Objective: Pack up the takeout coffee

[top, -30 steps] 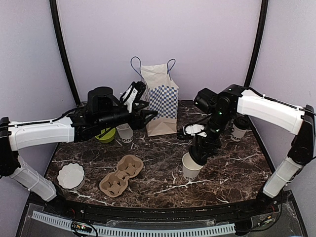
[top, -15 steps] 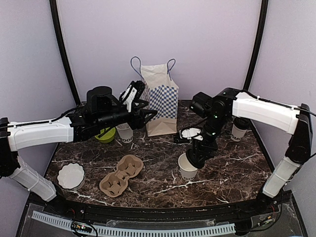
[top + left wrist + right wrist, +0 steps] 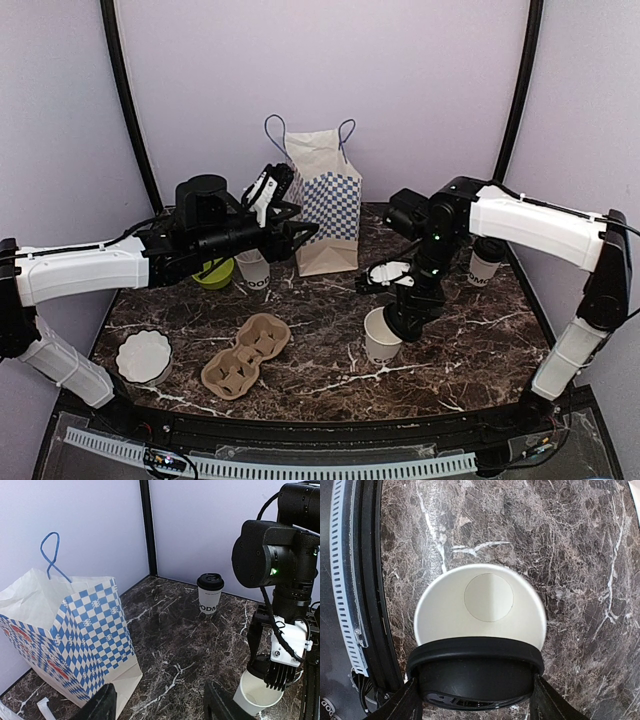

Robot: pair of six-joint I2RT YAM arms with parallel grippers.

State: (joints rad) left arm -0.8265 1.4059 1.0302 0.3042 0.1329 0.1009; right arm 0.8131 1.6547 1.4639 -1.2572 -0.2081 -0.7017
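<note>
The right gripper [image 3: 476, 700] pinches a black lid [image 3: 476, 672] by its edges, over the right rim of an open cup [image 3: 480, 605] standing on the table [image 3: 570, 540]. The left gripper [image 3: 161, 707] is spread and empty beside the bag [image 3: 75, 630]. A lidded cup [image 3: 210, 593] stands at the far right.

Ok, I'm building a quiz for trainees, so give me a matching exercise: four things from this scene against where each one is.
Things:
1. black lid
2. empty open cup
3. lidded cup
4. cup carrier

Places:
A. back right corner, standing upright
B. front, left of centre
C. held in the right gripper
D. directly below the held lid

Pairs: 1-C, 2-D, 3-A, 4-B
</note>
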